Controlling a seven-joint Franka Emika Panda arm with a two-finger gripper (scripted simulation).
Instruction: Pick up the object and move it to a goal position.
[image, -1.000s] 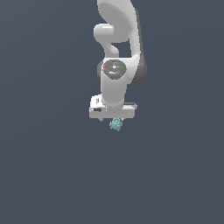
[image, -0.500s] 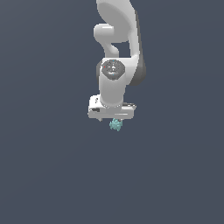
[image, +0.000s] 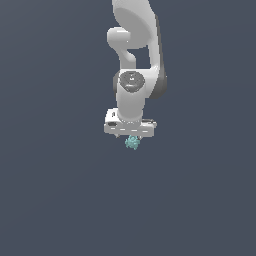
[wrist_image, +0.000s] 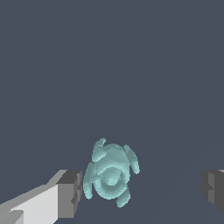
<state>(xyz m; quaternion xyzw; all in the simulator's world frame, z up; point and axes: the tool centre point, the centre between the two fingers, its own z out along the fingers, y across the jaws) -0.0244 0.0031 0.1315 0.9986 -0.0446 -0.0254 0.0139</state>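
In the wrist view, going from left to right, you see first one dark finger pad (wrist_image: 70, 192), then the object (wrist_image: 110, 173) just beside it, then a wide free gap, and at last the other pad at the edge. So the gripper (image: 131, 136) is spread wide and holds nothing. In the exterior view the teal lump sits right under the white hand (contact with the near pad is unclear from here). I think you are at the grasp step: next, close the fingers evenly on it. There are no containers in sight.

Sim render, flat dark grey-blue backdrop, no furnishings, white robot arm (image: 134, 95)
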